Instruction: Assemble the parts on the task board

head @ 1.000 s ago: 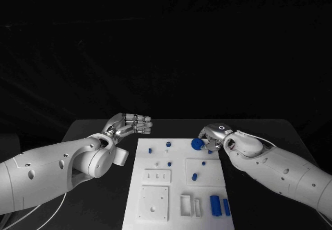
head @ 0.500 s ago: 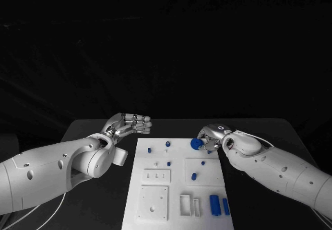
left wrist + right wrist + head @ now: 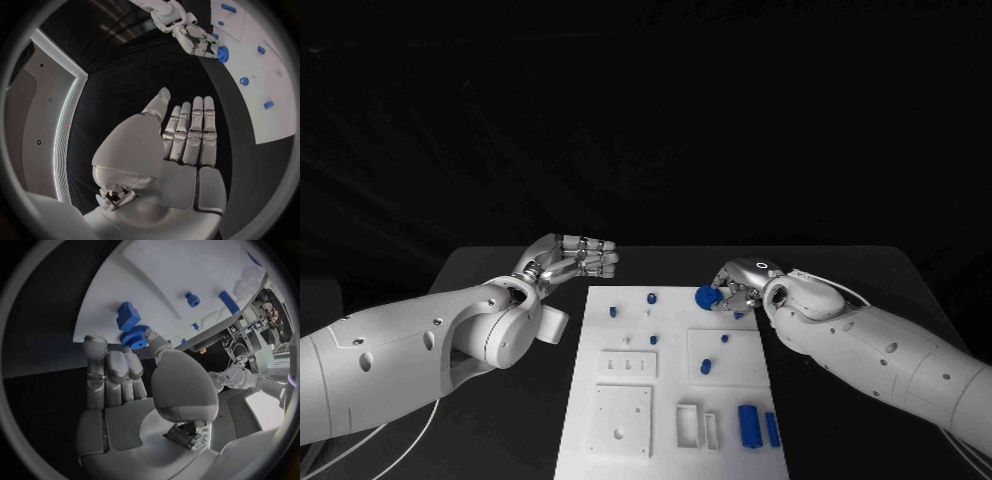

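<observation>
the right wrist view shows little teeth all round the blue gear (image 3: 136, 337) and a chunky blue block (image 3: 128, 316) just beside it on the task board (image 3: 181, 270), while from the head view the gear (image 3: 710, 297) looks like a plain round blob at the board's (image 3: 672, 440) 1 o'clock corner. the right hand (image 3: 744, 287) pinches the gear with its thumb and fingertips. the left hand (image 3: 568, 260) hangs off the board's 11 o'clock corner, holding nothing, its fingers straight and side by side in the left wrist view.
</observation>
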Robot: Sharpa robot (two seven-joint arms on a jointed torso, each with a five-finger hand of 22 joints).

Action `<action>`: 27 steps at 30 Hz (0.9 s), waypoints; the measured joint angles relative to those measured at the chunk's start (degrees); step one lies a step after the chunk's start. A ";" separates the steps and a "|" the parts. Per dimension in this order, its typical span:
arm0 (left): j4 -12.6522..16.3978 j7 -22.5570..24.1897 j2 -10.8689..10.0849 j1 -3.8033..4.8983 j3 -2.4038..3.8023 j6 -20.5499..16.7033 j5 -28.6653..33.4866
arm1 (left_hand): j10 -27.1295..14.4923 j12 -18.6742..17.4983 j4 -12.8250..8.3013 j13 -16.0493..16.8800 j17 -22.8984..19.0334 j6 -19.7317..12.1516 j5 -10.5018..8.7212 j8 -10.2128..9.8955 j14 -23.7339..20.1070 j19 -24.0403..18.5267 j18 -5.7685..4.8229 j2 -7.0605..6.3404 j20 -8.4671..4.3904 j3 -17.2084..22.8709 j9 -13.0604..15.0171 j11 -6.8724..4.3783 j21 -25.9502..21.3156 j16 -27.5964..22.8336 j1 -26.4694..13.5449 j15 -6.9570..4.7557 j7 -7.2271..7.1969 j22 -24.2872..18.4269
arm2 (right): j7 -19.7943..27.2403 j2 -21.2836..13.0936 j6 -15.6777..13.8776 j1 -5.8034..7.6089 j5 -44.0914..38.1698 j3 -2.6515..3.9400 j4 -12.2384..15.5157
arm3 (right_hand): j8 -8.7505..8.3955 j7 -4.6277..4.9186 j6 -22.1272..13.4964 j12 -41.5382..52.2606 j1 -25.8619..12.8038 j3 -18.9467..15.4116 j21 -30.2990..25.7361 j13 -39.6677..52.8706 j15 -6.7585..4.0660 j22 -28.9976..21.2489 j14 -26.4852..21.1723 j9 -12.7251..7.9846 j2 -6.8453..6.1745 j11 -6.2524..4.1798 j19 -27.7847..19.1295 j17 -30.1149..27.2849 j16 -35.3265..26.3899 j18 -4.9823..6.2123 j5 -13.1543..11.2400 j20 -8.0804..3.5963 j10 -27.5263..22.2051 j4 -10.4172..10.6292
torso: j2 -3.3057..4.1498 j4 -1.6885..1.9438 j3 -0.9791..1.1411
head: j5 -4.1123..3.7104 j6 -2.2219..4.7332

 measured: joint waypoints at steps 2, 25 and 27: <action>0.00 -0.01 0.00 0.00 0.00 0.01 -0.01 | 0.00 0.00 0.00 0.00 0.00 0.00 0.00 0.00 0.00 0.00 0.00 0.00 0.00 0.00 0.00 0.00 0.00 0.00 0.00 0.00 0.00 0.00 | 0.02 0.11 0.01 0.02 0.20 0.01 -0.16 | -0.01 0.00 0.00 0.00 -0.05 -0.07 -0.12 0.00 0.00 0.09 0.00 -0.01 0.05 0.00 0.00 0.04 0.10 0.00 0.00 0.00 0.00 0.07 | 0.00 0.01 0.00 | 0.03 -0.08; 0.02 -0.12 -0.04 0.00 0.00 0.09 -0.05 | 0.00 0.00 -0.16 0.00 0.00 0.00 0.00 0.00 0.00 0.00 0.00 0.00 0.00 -0.16 0.00 0.00 0.00 0.00 0.00 0.00 0.00 0.00 | -0.14 0.24 0.05 -0.15 2.42 -0.09 0.64 | -0.05 0.16 -0.16 0.31 -0.67 -2.59 -1.45 0.25 0.12 3.39 0.12 0.18 -0.09 0.21 0.00 0.71 0.66 0.00 1.78 0.00 0.20 2.27 | -0.10 -0.09 0.15 | 0.30 -0.17; 0.02 -0.13 -0.04 0.00 0.00 0.10 -0.05 | 0.00 0.00 -0.16 0.00 0.00 0.00 0.00 0.00 0.00 0.00 0.00 0.00 0.00 -0.16 0.00 0.00 0.00 0.00 0.00 0.00 0.00 0.00 | -0.21 0.26 0.02 -0.15 2.60 -0.09 0.71 | -0.05 0.16 -0.16 0.31 -0.67 -2.59 -1.45 0.26 0.12 3.58 0.12 0.18 -0.09 0.21 0.00 0.72 0.66 0.00 2.00 0.00 0.20 2.27 | -0.10 -0.09 0.14 | 0.27 -0.17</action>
